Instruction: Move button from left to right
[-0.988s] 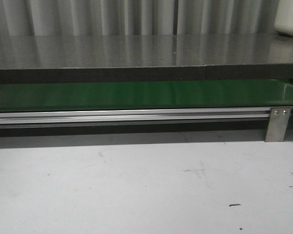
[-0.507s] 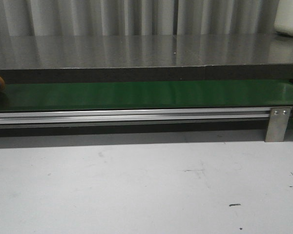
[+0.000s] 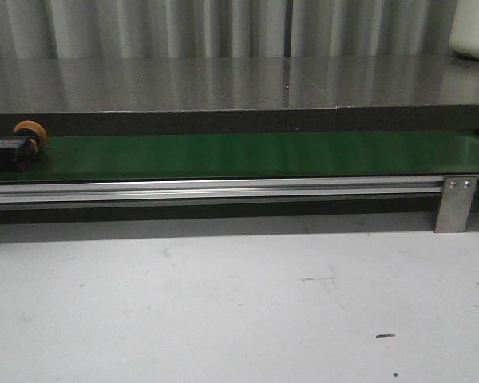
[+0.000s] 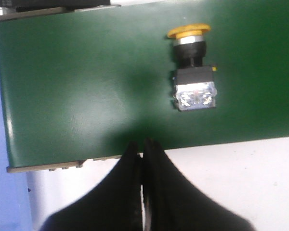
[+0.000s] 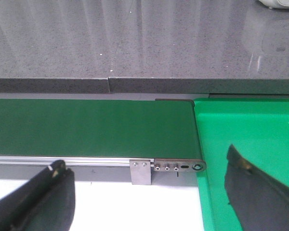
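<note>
1. Progress is slight, as I judge it: the small push-button with a round orange-yellow cap and a boxy black body (image 3: 16, 146) lies on its side on the left part of the long green conveyor belt (image 3: 247, 154), so most of the run rightward remains.
2. My left gripper (image 4: 142, 150) has its black fingers pressed together, holding nothing; it hangs over the belt's near edge, and the button (image 4: 192, 72) lies apart from it, untouched.
3. My right gripper (image 5: 147, 192) is spread wide and empty, waiting above the belt's right end, just beside the bright green plastic tray (image 5: 260, 130).
4. Nothing lies in the part of the tray I can see, so delivery is not yet done.
</note>
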